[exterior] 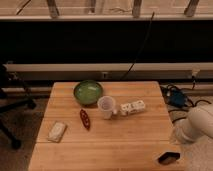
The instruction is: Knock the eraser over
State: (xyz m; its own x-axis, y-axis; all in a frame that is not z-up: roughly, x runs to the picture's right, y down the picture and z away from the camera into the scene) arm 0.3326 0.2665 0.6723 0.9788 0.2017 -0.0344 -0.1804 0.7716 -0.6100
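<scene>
This looks like a robotics lab or test room rather than a home. A plain wooden worktop (125, 145) stands alone on a carpeted floor in front of a dark wall. A pale service rail (100, 67) runs along that wall, and a black cable (140, 47) hangs down to it. The wheeled foot of an office chair (12, 135) shows at the left. Loose cables and a blue box (177, 97) lie on the floor at the right. A white robot arm (197, 127) stands off the worktop's right edge, its pincer out of view.
</scene>
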